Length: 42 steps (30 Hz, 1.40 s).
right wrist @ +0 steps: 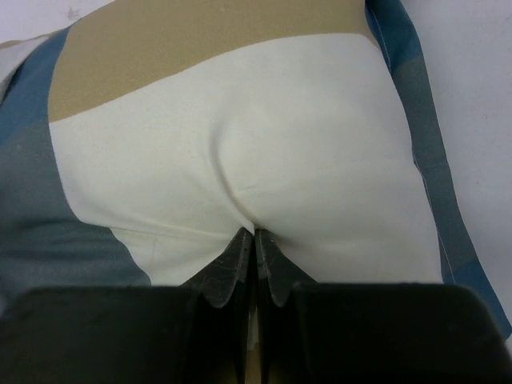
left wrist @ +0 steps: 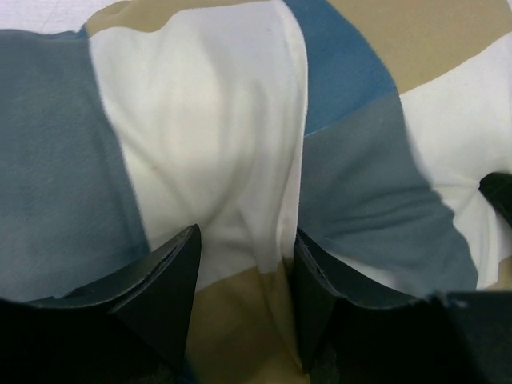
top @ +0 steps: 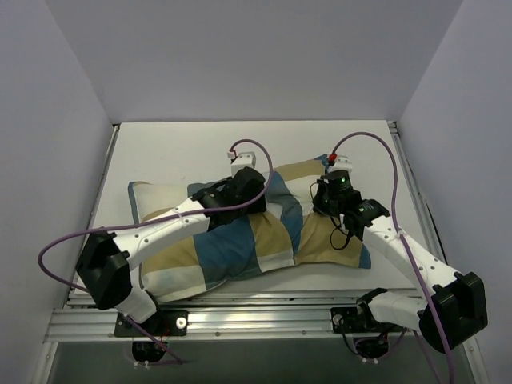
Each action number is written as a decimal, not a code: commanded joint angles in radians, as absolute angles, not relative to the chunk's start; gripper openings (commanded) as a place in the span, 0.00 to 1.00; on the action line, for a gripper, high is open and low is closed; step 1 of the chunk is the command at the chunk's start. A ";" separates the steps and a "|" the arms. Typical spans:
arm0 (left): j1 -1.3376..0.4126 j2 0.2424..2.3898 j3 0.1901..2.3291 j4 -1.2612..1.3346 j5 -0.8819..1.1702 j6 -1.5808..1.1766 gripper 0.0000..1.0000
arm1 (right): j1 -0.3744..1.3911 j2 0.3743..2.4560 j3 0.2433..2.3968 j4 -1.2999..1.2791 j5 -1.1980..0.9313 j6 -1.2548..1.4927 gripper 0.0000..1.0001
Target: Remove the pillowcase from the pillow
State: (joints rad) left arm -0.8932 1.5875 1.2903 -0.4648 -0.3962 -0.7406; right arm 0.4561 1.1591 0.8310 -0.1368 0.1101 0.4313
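- Nearest, both arm bases sit on a metal rail [top: 256,318] at the table's [top: 176,148] near edge.
- From there the left arm [top: 152,238] reaches up and right over the pillowcase [top: 240,252]. The right arm [top: 404,252] reaches up and left to its right part.
- The pillowcase lies lengthwise across the table, in blocks of blue, tan and cream. It is plump and full, so the pillow is inside it, hidden by the cloth.
- The left gripper [top: 240,190] is down on the middle of the pillowcase, toward its far side. In the wrist view its fingers [left wrist: 172,288] are spread, with a fold of cream and tan cloth running between them.
- The right gripper [top: 326,197] is on the far right part of the pillowcase. Its fingers [right wrist: 236,264] are pressed together, pinching a cream block, and creases spread out from the tips.
- Farthest back is bare table, then white walls [top: 256,56].
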 commanded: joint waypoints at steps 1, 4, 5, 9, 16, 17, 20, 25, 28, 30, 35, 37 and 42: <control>-0.891 1.485 1.204 -0.538 -0.434 -0.742 0.56 | 0.417 1.166 0.819 -0.187 0.190 0.436 0.00; -0.885 1.451 1.140 -0.523 -0.443 -0.741 0.56 | 0.416 1.175 0.841 -0.198 0.186 0.433 0.00; -0.881 1.448 1.129 -0.523 -0.443 -0.745 0.55 | 0.416 1.177 0.848 -0.205 0.187 0.433 0.00; -0.868 1.446 1.068 -0.480 -0.434 -0.753 0.54 | 0.442 1.167 0.896 -0.251 0.181 0.407 0.00; -0.868 1.511 1.029 -0.390 -0.373 -0.785 0.53 | 0.707 1.164 1.055 -0.298 0.230 0.380 0.56; -0.868 1.514 1.019 -0.385 -0.370 -0.790 0.52 | 0.738 1.169 1.069 -0.301 0.244 0.383 0.64; -0.868 1.511 0.997 -0.354 -0.351 -0.807 0.52 | 0.837 1.209 1.115 -0.316 0.339 0.406 0.77; -0.867 1.490 0.951 -0.347 -0.362 -0.821 0.52 | 0.882 1.320 1.138 -0.341 0.458 0.440 0.81; -0.856 1.470 0.924 -0.341 -0.364 -0.833 0.52 | 0.873 1.373 1.102 -0.345 0.581 0.469 0.79; -0.848 1.457 0.907 -0.336 -0.364 -0.839 0.52 | 0.826 1.394 1.066 -0.356 0.615 0.480 0.77; -0.798 1.440 0.845 -0.325 -0.307 -0.860 0.52 | 0.655 1.341 0.977 -0.365 0.627 0.503 0.66; -0.785 1.425 0.824 -0.316 -0.296 -0.868 0.52 | 0.529 1.269 0.947 -0.380 0.628 0.509 0.63; -0.769 1.399 0.782 -0.308 -0.279 -0.874 0.52 | 0.267 1.148 0.850 -0.266 0.337 0.456 0.62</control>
State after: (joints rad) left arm -0.7898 1.3819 0.8574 -0.0841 -0.2840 -0.8940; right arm 0.4072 1.2037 0.9066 -0.2462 0.3336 0.4942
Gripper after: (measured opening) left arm 0.518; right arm 0.631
